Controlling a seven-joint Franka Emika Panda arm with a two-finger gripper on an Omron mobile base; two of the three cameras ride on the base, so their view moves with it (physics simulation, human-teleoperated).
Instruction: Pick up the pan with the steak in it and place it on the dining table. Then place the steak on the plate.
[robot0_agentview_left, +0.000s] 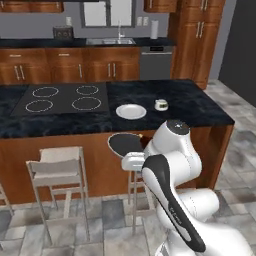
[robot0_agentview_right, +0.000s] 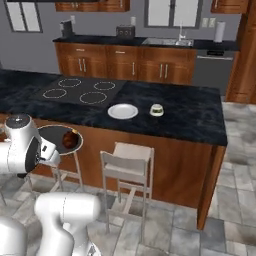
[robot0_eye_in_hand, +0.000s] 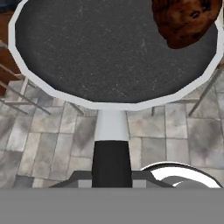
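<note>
The pan (robot0_eye_in_hand: 109, 48) fills the hand view, dark inside with a pale rim, its black handle (robot0_eye_in_hand: 111, 159) running down into my gripper (robot0_eye_in_hand: 112, 180), which is shut on it. The steak (robot0_eye_in_hand: 186, 19) lies against the pan's rim at the upper right. From the base, the pan (robot0_agentview_left: 124, 144) (robot0_agentview_right: 56, 138) hangs level in the air before the near wood side of the dining table (robot0_agentview_left: 192, 102) (robot0_agentview_right: 192, 117), just below its stone top, with the steak (robot0_agentview_right: 70, 140) inside. The white plate (robot0_agentview_left: 131, 111) (robot0_agentview_right: 123, 111) lies on the table top beyond the pan.
A small white tub (robot0_agentview_left: 161, 104) (robot0_agentview_right: 157, 109) stands right of the plate. Burner rings (robot0_agentview_left: 62, 98) (robot0_agentview_right: 80, 89) mark the table's left part. Pale stools (robot0_agentview_left: 57, 170) (robot0_agentview_right: 127, 165) stand against the near side, one under the pan. Tiled floor lies below.
</note>
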